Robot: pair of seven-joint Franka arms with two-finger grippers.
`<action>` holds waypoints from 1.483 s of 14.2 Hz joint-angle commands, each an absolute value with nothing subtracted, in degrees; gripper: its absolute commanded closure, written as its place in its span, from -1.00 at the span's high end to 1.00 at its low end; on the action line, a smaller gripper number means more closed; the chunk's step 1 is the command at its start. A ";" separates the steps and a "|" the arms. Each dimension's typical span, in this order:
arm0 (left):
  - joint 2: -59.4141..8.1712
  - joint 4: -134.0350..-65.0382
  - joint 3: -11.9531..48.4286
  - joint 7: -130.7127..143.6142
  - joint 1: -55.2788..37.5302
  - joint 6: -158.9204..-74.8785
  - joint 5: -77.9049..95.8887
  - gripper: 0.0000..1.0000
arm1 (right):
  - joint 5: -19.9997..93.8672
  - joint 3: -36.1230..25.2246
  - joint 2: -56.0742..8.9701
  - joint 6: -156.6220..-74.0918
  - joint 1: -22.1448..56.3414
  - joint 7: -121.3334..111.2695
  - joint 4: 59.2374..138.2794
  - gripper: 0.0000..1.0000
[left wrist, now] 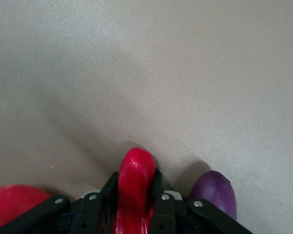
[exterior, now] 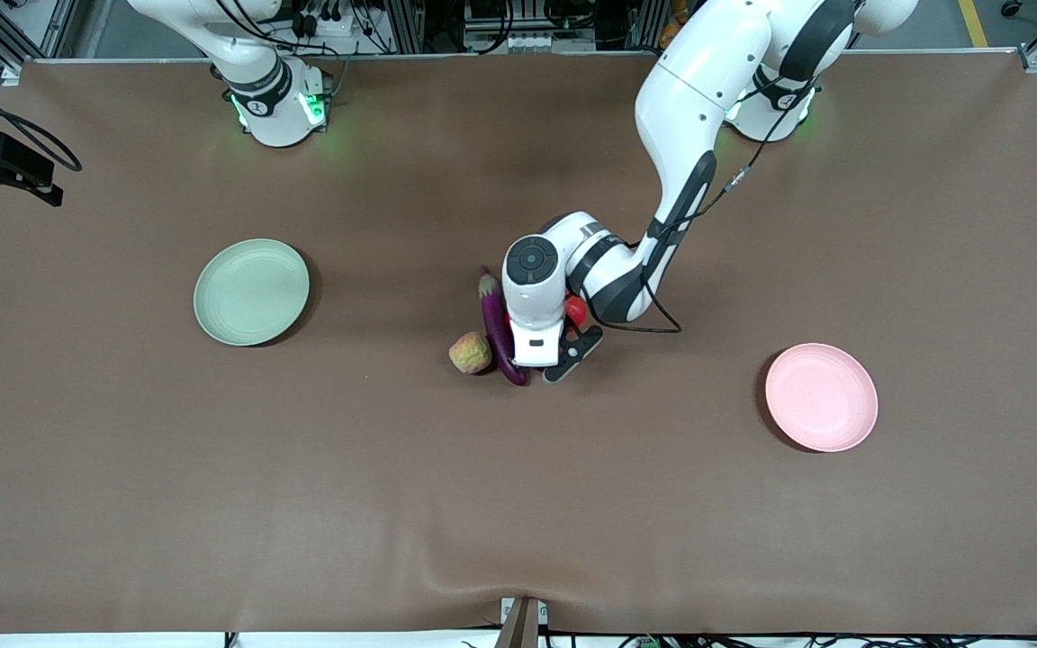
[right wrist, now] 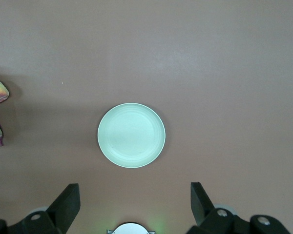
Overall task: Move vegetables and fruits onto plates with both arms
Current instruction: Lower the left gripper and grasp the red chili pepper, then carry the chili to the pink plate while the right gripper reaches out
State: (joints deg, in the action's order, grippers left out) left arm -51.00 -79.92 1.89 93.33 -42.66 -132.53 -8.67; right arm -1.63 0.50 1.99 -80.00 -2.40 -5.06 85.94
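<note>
1. The brown counter (exterior: 122, 504) carries everything; the two arms' bases stand along its edge farthest from the front camera.
2. The left arm (exterior: 689, 117) reaches down to the middle of the counter; its wrist hides part of the cluster of produce there.
3. The right arm (exterior: 257, 81) waits high up; the right claw (right wrist: 134, 204) hangs over the green plate (exterior: 251, 291) with its fingers spread wide apart and nothing between them.
4. The pink plate (exterior: 821, 396) lies toward the left arm's end of the counter, well apart from the left claw and bare.
5. The eggplant (exterior: 498, 328) lies on the counter just beside the left claw, its rounded purple tip showing close by the fingers in the left wrist view.
6. The apple (exterior: 576, 310) sits beside the left claw, mostly covered by the wrist.
7. The peach (exterior: 470, 352) rests against the eggplant, on the side away from the left claw.
8. The left claw (left wrist: 135, 204) is low at the counter; its fingers are clamped on the chili pepper (left wrist: 134, 190), whose red tip pokes out between them.
</note>
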 commanded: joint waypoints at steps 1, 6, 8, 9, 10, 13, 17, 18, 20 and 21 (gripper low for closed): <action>-49.76 -79.46 1.41 93.34 -42.72 -128.86 -9.76 -1.00 | -1.76 1.41 0.36 -79.19 -3.87 -4.74 84.46 1.00; -40.01 -79.37 1.14 80.28 -41.32 -117.17 -9.23 -1.00 | -2.37 1.67 -6.15 -78.66 -2.99 -4.83 84.55 1.00; -35.88 -79.37 1.14 75.35 -38.86 -115.05 -9.32 -1.00 | -2.37 1.67 -6.15 -78.66 -2.29 -4.49 84.55 1.00; -34.21 -79.37 1.06 73.41 -37.28 -114.96 -9.66 -1.00 | -1.68 1.67 -6.15 -78.66 -2.29 -3.96 84.55 1.00; -32.62 -79.37 0.97 71.65 -35.44 -114.96 -9.67 -1.00 | -1.32 1.76 -6.15 -78.58 -2.02 -3.43 84.55 1.00; -31.20 -79.37 0.79 65.24 -28.42 -114.96 -9.84 -1.00 | 2.54 1.67 -6.68 -78.92 1.04 4.36 84.64 1.00; -34.00 -80.06 0.88 57.93 -19.36 -115.05 -15.97 -1.00 | 7.72 1.67 -10.53 -81.64 6.58 16.85 84.55 1.00; -35.32 -80.42 0.97 56.53 -17.42 -115.05 -18.78 -1.00 | 9.13 1.67 -11.59 -83.04 7.37 18.79 84.55 1.00; -36.56 -83.04 1.05 52.32 -13.64 -117.67 -23.10 -1.00 | 10.72 1.67 -14.49 -87.16 10.00 22.74 84.55 1.00; -37.08 -84.62 1.05 50.21 -11.71 -120.56 -23.72 -1.00 | 10.72 1.67 -16.07 -90.32 11.93 25.20 84.64 1.00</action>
